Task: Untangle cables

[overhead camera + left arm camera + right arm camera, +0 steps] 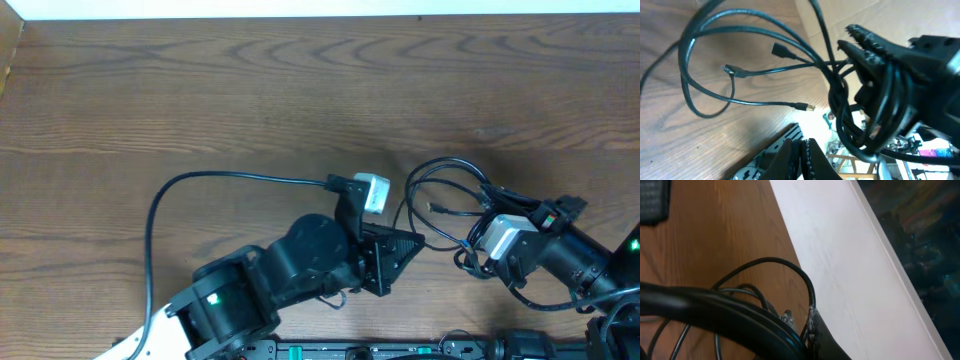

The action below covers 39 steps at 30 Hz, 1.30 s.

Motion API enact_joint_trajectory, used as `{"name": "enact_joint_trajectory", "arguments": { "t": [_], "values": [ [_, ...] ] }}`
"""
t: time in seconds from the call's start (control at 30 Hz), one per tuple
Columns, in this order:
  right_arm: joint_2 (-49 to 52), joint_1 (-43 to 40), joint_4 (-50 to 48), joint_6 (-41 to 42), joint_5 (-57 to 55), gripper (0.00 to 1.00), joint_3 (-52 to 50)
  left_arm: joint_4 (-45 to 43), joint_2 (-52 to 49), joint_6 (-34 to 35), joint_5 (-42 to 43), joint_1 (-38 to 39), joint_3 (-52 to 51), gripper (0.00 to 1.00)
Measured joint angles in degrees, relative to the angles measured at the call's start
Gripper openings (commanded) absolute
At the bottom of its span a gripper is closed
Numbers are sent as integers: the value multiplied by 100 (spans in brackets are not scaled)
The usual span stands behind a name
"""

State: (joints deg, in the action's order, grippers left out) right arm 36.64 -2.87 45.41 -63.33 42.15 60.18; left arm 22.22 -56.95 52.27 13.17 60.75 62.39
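- Left tool (801, 144) has its fingers pressed together; the right tool (847, 40) pinches the cables (824, 64).
- Brown wood-grain desk (250, 90) lies under both tools, with a white strip (300, 8) along its far edge.
- Thin, black and tangled, the cables loop from the right tool through the air ahead of the left tool, their small plug ends hanging free.

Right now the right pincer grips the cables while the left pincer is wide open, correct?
No. The right pincer grips the cables, but the left pincer is shut, not wide open; the left wrist view shows its fingers closed together.
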Motion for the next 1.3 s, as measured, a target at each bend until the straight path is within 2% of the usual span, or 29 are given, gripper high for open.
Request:
{"name": "enact_joint_trajectory", "arguments": {
  "t": [0.07, 0.23, 0.37, 0.53, 0.93, 1.3],
  "values": [
    [0, 0, -48, 81, 33, 1, 0, -4, 33, -4, -4, -2, 0, 40],
    [0, 0, -380, 553, 232, 1, 0, -42, 26, 284, 68, -2, 0, 55],
    [0, 0, -748, 1130, 409, 1, 0, -291, 7, 575, 295, -2, 0, 56],
    [0, 0, -848, 1464, 651, 1, 0, -581, 7, 1012, 529, -2, 0, 56],
    [0, 0, -1110, 1635, 1327, 1, 0, -636, 4, 3077, 719, -2, 0, 56],
    [0, 0, -1161, 1633, 1832, 1, 0, -1215, 4, 3504, 1187, 35, 0, 56]
  ]
}}
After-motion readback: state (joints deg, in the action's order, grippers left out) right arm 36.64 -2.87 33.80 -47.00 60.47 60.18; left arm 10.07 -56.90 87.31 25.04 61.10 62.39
